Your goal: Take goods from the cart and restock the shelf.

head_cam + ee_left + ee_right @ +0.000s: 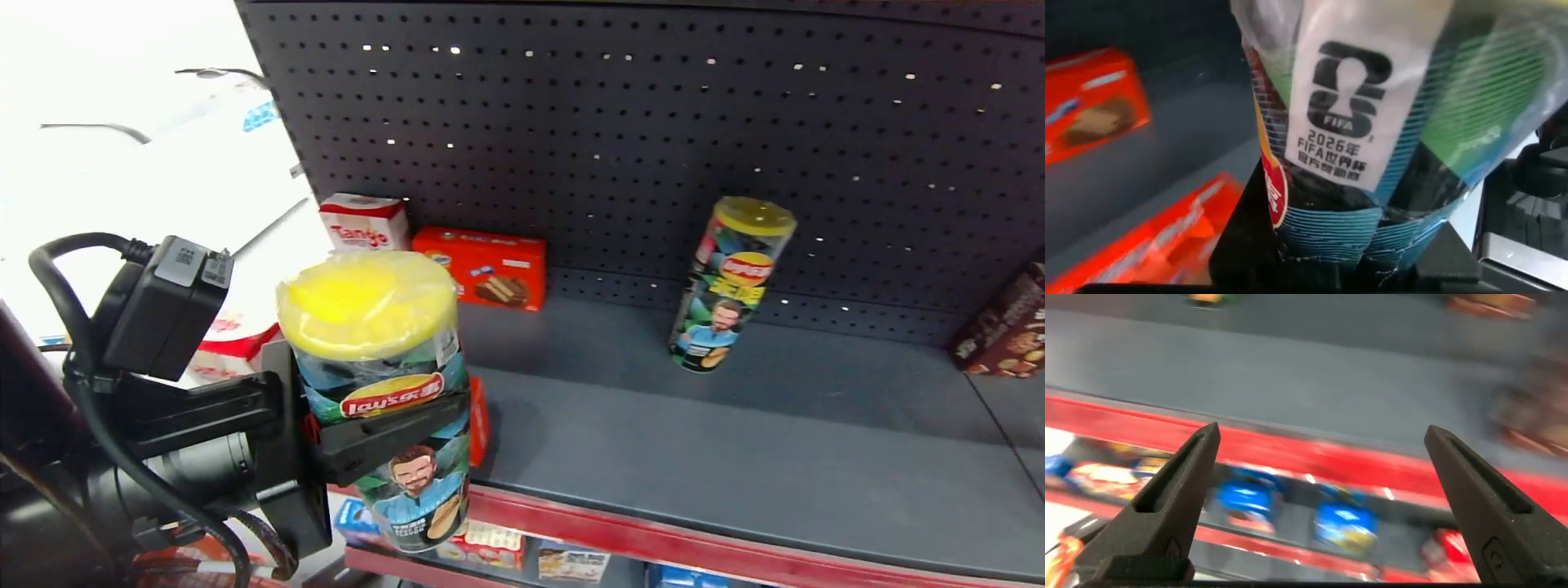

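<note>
My left gripper [384,429] is shut on a tall chip can [377,359] with a yellow lid, wrapped in clear film. It holds the can upright at the front left of the dark grey shelf [702,457], beside the shelf's red front edge. The left wrist view looks closely at the same can [1372,122] between my dark fingers. A second, matching can [732,286] stands upright further back on the shelf, near the pegboard. My right gripper [1323,498] is open with nothing between its fingers, in front of the red shelf edge [1331,457].
An orange-red biscuit box [483,268] and a white-and-red box [365,222] stand at the shelf's back left. A brown box [1008,322] sits at the far right. The pegboard [653,122] closes the back. Small packs [490,545] fill the shelf below.
</note>
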You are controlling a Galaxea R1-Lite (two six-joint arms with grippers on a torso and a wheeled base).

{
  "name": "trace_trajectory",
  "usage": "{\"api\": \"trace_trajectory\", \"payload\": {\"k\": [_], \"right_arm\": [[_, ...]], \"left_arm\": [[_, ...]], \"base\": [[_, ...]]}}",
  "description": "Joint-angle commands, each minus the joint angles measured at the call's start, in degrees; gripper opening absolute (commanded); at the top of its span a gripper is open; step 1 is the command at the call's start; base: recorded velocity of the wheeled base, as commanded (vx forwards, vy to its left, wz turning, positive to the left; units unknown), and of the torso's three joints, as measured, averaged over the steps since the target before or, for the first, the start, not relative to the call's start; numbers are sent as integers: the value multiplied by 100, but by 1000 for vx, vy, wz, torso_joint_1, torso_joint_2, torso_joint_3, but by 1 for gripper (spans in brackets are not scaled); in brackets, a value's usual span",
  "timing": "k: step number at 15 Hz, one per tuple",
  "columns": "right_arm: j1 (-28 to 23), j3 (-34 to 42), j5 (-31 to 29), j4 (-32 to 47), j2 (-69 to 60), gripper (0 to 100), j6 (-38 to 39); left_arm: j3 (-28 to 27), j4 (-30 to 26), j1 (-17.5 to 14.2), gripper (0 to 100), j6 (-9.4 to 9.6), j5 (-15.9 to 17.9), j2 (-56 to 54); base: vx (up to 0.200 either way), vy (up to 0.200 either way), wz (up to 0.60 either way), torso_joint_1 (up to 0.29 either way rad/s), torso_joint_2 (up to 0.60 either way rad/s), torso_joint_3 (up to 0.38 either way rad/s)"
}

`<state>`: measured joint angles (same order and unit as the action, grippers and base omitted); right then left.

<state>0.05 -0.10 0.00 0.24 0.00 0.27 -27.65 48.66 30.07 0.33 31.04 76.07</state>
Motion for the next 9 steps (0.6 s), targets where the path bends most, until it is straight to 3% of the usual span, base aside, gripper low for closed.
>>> {"api": "trace_trajectory", "payload": {"k": [1,8,9], "right_arm": [[4,1,0,2,0,100,0],[4,1,0,2,0,100,-9],[4,1,0,-7,0,100,0]], "left_arm": [[-4,3,16,0,2,-1,-13],[49,3,-37,0,2,-10,-13],[49,3,-37,0,2,-10,-13]], "base": [[0,0,-600,7,7,7],[0,0,0,0,0,0],[0,0,-600,2,2,2]]}}
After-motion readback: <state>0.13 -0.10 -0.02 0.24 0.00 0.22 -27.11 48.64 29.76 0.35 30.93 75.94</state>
